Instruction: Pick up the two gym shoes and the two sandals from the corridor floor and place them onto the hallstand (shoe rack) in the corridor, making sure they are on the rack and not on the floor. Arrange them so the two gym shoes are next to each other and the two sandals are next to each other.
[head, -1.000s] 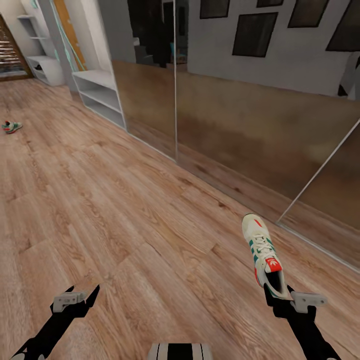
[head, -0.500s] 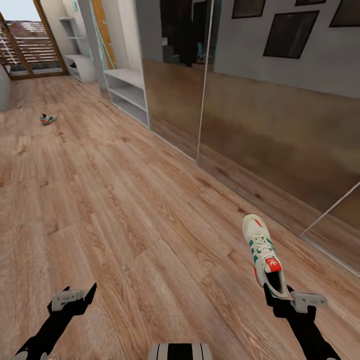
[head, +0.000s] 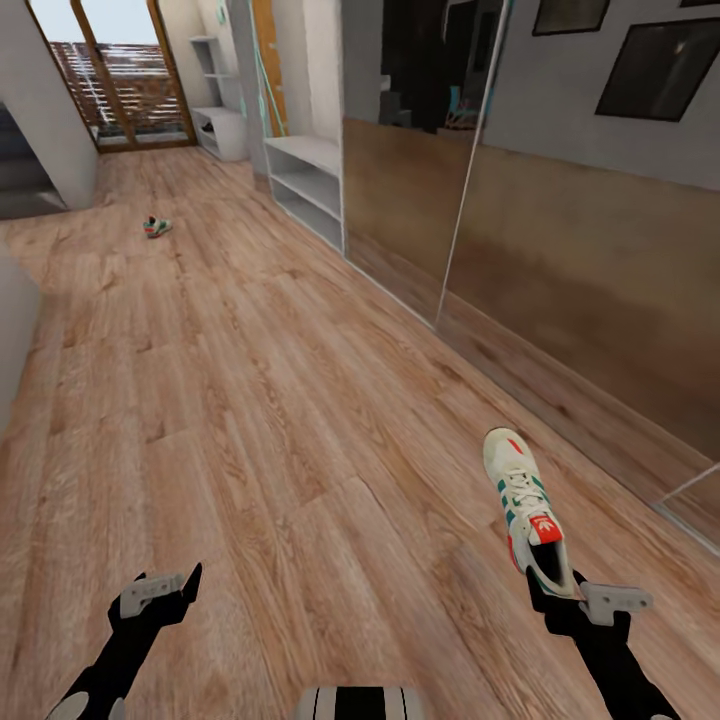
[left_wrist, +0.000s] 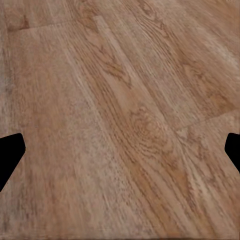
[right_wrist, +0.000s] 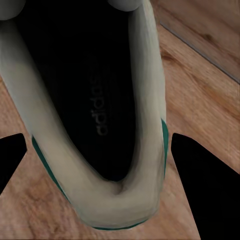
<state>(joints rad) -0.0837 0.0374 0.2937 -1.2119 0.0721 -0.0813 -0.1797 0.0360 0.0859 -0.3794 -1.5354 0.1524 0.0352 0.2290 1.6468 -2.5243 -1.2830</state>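
Carrying one shoe toward the shoe rack, with the right gripper pinching it at the heel, low at the right of the head view, toe pointing up the frame and well above the floor. Right jaws pressed on both sides of the heel collar, as seen in the right wrist view, where the dark inside of the shoe sits between the two black fingertips. Left gripper low at the left, jaws spread and holding nothing; in the left wrist view, only bare planks between the two tips.

Second shoe lying on the floor in the upper left of the frame, well apart from the rack. Shoe rack standing against the mirrored wall in the upper middle, a white low unit with open tiers. No sandals to be pointed at from here.

For a good carry: keeping the pinch firm and the wrist level, because a grip at the heel alone probably lets the long toe swing. Driving along the middle of the corridor, away from the mirror wall on the right. Stopping square before the rack, then lowering the shoe flat on one tier, with room beside it for its partner. Free left arm likely useful for the far shoe afterwards.
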